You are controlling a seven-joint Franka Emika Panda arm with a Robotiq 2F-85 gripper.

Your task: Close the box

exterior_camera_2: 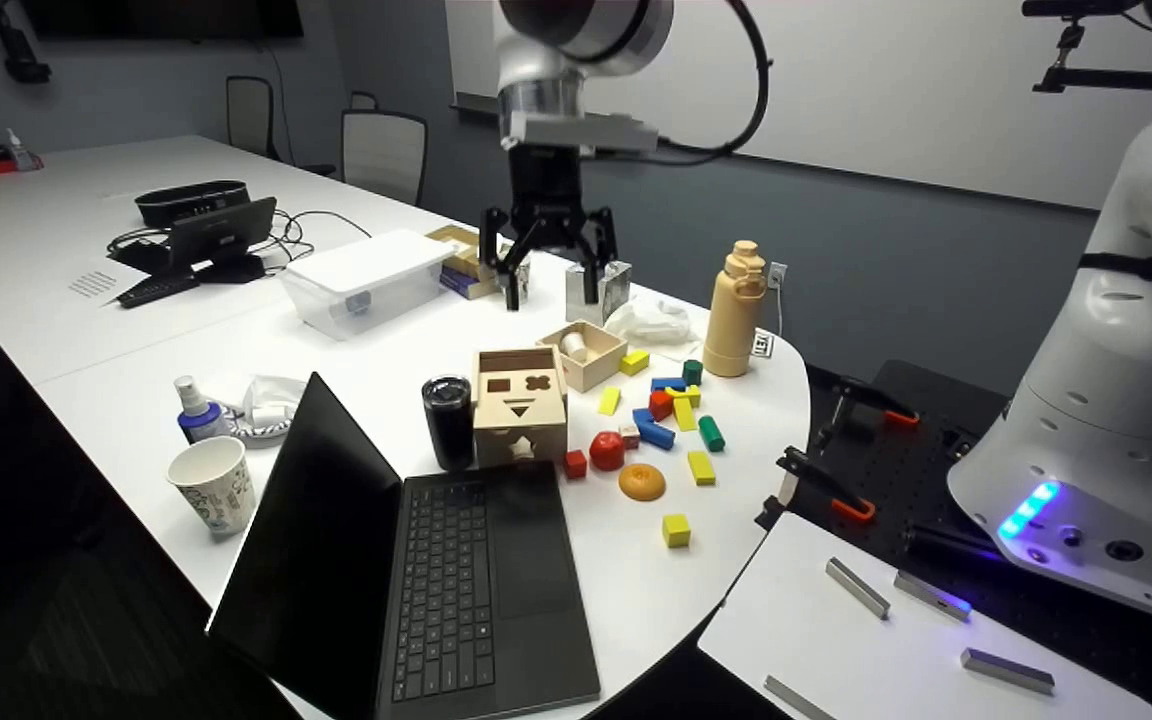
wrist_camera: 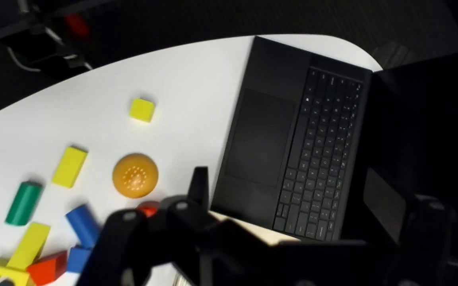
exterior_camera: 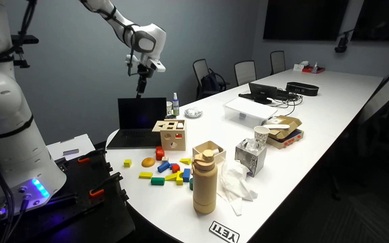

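Observation:
The black flat case is a laptop standing open on the white table. Its lid (exterior_camera: 142,113) stands up from its keyboard base (exterior_camera: 133,140); lid (exterior_camera_2: 321,560) and base (exterior_camera_2: 536,540) show in both exterior views. The base also fills the middle of the wrist view (wrist_camera: 264,135). A light wooden box (exterior_camera: 181,144) with shape cut-outs stands beside the base. Its cut-out lid (exterior_camera_2: 548,405) is slid partly out. Only a sliver of pale wood (wrist_camera: 261,231) shows in the wrist view. My gripper (exterior_camera_2: 551,292) is open and empty, high above the table; it also shows from the side (exterior_camera: 139,94).
Several coloured blocks, a red toy, and an orange toy (wrist_camera: 135,176) lie before the wooden box. A black tumbler (exterior_camera_2: 448,425) stands beside it. An open wooden tray (exterior_camera_2: 591,372), tan bottle (exterior_camera: 204,189), tissue box (exterior_camera: 250,157) and paper cup (exterior_camera_2: 214,490) stand around.

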